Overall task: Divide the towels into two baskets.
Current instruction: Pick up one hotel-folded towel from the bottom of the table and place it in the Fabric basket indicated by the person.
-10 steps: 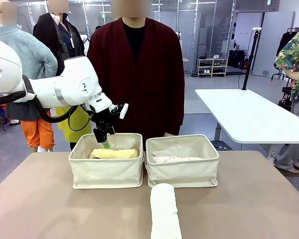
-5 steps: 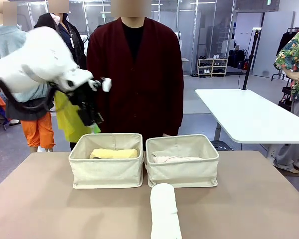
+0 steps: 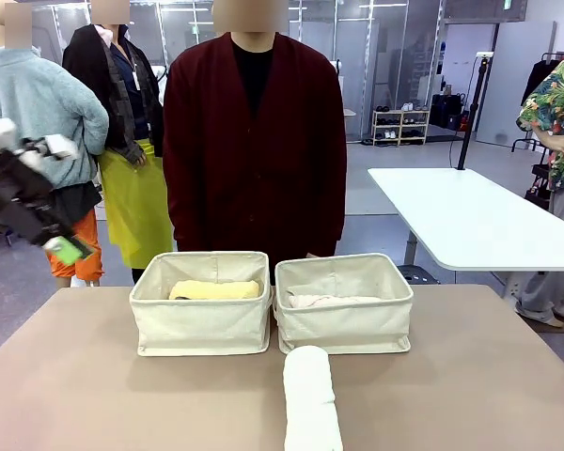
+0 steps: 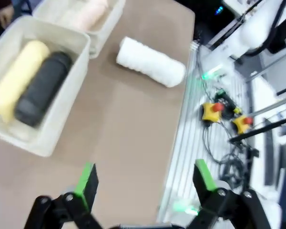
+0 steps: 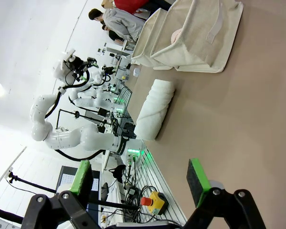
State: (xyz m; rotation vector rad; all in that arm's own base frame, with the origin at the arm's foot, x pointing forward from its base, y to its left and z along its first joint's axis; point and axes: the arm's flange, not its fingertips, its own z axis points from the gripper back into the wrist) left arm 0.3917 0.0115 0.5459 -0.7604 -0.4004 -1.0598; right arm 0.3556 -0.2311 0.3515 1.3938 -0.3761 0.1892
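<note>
While left gripper (image 4: 145, 180) and right gripper (image 5: 139, 179) gape wide, both empty, the pale yellow rolled terry towel (image 4: 16, 78) and dark grey towel roll (image 4: 43, 90) share one cream canvas basket (image 4: 66, 112); the pale pink roll (image 3: 324, 301) lies in the second basket (image 3: 343, 329) (white roll (image 3: 312, 399) on the brown table (image 3: 122, 395), just before it).

We see a tan, smooth-topped bench (image 3: 94, 376) carrying three things. Two cream canvas baskets stand on its far half, just beside each other with their long sides facing us: the left basket (image 3: 203, 324) and the right basket (image 3: 345, 324). In front of them, a white towel roll (image 3: 311, 399) lies lengthwise on the bare top. Its far end points at the right basket's front left corner, close to it but apart.
</note>
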